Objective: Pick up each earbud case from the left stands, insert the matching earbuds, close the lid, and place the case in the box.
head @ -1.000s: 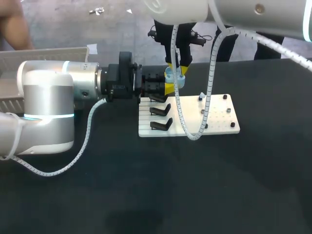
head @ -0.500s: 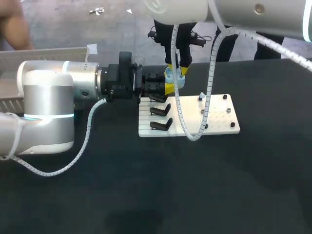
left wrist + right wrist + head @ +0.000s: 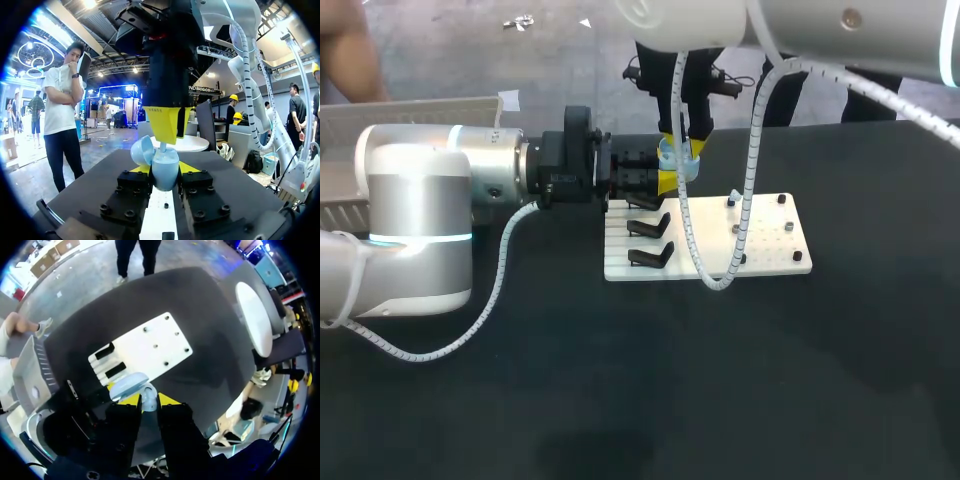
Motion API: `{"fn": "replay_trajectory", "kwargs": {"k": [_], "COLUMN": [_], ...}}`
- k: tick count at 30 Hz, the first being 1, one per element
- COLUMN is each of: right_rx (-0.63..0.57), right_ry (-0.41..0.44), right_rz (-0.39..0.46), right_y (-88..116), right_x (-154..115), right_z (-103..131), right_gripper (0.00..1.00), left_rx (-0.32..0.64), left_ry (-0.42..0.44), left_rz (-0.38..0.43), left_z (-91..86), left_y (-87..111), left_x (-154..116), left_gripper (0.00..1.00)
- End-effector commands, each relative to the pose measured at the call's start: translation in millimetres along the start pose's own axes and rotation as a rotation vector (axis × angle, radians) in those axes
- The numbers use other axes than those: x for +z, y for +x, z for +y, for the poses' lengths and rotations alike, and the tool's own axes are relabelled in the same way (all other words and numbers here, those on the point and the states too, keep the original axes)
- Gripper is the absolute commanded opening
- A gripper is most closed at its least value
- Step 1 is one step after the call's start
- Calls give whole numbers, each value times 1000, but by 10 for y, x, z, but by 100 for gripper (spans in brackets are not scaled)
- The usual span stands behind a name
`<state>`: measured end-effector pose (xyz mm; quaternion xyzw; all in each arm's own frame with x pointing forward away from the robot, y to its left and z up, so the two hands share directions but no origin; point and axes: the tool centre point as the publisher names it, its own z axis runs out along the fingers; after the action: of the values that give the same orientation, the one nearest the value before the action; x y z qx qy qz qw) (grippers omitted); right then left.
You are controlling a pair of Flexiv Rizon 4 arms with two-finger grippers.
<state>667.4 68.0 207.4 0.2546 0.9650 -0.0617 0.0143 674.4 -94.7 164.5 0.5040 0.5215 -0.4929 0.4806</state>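
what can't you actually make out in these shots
- Inside of the case: left wrist view, hidden by its own wall; head view, too small.
- Earbud lower end: left wrist view, hidden inside the case.
- Pegs on the board: head view, too small to tell whether earbuds remain.
- Box: head view, mostly behind the left arm.

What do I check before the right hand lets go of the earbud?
1. Grip of left hand on case, both sides: ok.
2. Open lid clear of the opening: ok.
3. Pinch of right hand on earbud, directly over case: ok.
4. Is earbud fully seated in its pocket: cannot tell.
5. Second earbud already inside: cannot tell.
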Motion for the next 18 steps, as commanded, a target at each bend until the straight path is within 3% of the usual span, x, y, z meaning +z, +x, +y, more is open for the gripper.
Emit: {"fn": "replay_trajectory", "kwargs": {"k": [1,18], "right_rx": [-2,-2], "right_ry": [7,14], "right_rz": [5,9], "right_y": [-9,-28], "right_x": [6,40], "right_z": [36,55], "right_gripper": [0,0], "left_rx": [4,4], "left_ry": [-5,-5], "left_rz": [-5,-5], "left_z": [-12,-12], "left_y": [9,9], "left_x": [2,2], "left_gripper": [0,0]}}
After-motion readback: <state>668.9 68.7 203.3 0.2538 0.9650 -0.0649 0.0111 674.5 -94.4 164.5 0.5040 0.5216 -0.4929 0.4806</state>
